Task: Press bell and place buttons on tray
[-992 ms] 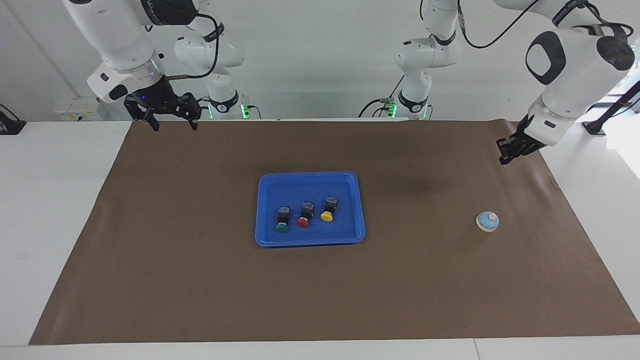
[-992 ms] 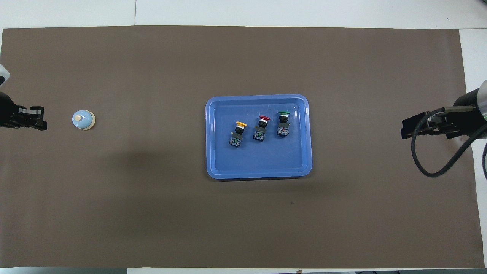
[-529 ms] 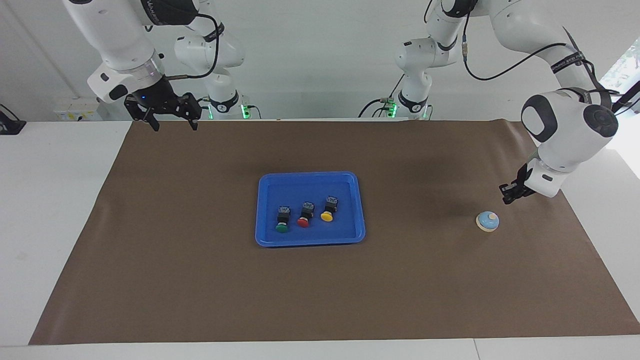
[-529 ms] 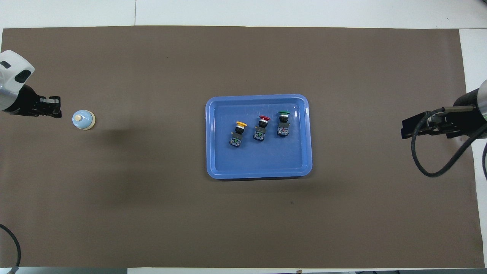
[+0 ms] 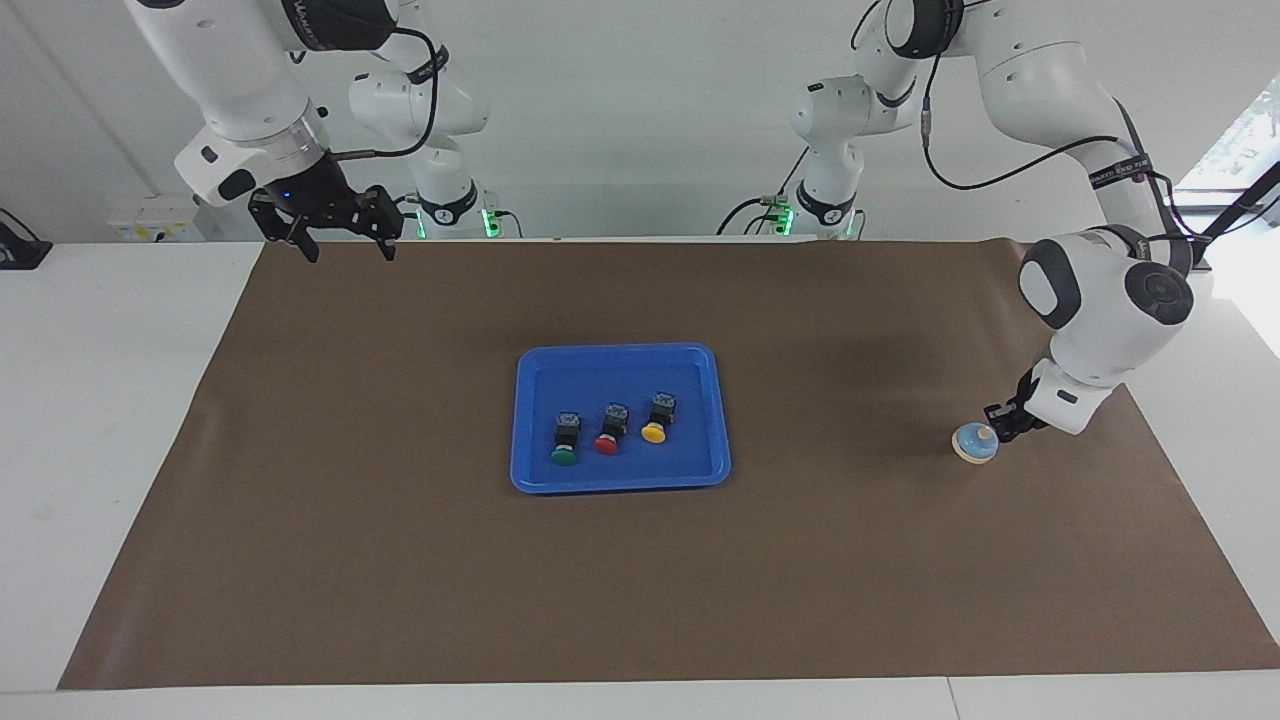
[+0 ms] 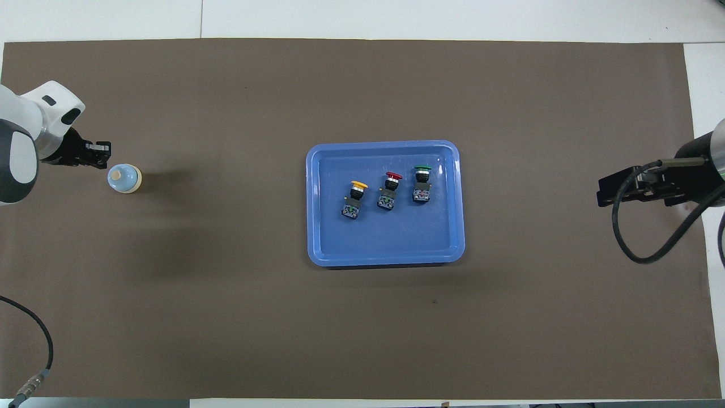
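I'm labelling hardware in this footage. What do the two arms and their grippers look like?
Both arms are glossy white with rounded joints, dark joint caps and black cables running alongside. The left gripper and right gripper are black; the right wrist has a silvery ring.

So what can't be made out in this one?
- Contact: whether the shut left gripper touches the bell; the facing view shows it at the knob, too small to settle.
- Right gripper: the overhead view's edge cuts off all but its tip.
- Markings on the three buttons in the tray: too small in both views.
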Robot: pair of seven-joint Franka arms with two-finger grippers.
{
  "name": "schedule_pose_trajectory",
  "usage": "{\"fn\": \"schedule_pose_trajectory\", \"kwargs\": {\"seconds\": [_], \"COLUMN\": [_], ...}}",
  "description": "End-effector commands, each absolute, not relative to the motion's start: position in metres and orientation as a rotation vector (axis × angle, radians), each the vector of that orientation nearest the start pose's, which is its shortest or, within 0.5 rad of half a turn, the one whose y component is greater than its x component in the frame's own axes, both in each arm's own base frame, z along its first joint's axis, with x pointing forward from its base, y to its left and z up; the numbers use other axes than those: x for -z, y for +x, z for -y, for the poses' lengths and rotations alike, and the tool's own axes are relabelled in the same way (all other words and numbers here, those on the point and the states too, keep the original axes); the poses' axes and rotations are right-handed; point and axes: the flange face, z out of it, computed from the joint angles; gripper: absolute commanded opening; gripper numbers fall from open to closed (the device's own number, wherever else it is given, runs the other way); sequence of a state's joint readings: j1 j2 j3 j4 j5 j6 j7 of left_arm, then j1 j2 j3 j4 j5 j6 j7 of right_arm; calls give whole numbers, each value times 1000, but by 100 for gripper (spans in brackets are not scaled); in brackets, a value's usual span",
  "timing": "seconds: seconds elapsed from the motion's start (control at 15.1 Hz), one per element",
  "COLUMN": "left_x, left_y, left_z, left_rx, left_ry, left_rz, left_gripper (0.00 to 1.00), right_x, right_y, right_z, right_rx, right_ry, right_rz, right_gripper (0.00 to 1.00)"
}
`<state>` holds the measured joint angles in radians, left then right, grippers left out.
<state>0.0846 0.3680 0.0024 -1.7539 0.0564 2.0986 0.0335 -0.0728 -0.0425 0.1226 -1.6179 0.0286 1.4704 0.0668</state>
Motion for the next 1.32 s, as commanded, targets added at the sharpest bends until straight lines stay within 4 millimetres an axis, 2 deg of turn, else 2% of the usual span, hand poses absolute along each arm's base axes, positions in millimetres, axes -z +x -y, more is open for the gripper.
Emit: {"fn": "schedule_pose_trajectory", "kwargs": {"seconds": [0.0, 0.2, 0.33, 0.46, 0.53, 0.6, 0.66, 0.73, 0.93, 1.12, 1.26], "left_x": [-342, -310, -297, -310, -328, -349, -369, -395, -444, -477, -497], "left_y": [637, 624, 620, 627, 635, 639, 640, 635, 622, 620, 616], "left_z": [-59, -56, -58, -57, -56, -51, -46, -41, -29, -23, -24], "left_rx": [-20, 15, 23, -13, -41, -69, -82, -66, -76, -153, -130], "left_ry": [-3075, -3079, -3081, -3079, -3077, -3077, -3075, -3074, -3089, -3097, -3174], "left_rz": [21, 9, 10, 13, 15, 5, -3, 0, 10, 7, 62], "left_gripper": [0, 0, 0, 0, 22, 58, 100, 100, 100, 100, 100], "right_x": [-618, -618, -618, -618, -618, -618, -618, -618, -618, -618, -618], "right_y": [524, 524, 524, 524, 524, 524, 524, 524, 524, 524, 524], "right_z": [-30, -30, -30, -30, -30, -30, -30, -30, -30, -30, -30], "right_rx": [-153, -153, -155, -155, -155, -155, -153, -155, -155, -155, -155], "right_ry": [-3137, -3137, -3137, -3137, -3137, -3137, -3137, -3137, -3137, -3137, -3137], "right_rz": [-46, -46, -46, -46, -46, -46, -46, -46, -46, -46, -46], "right_gripper": [100, 100, 100, 100, 100, 100, 100, 100, 100, 100, 100]}}
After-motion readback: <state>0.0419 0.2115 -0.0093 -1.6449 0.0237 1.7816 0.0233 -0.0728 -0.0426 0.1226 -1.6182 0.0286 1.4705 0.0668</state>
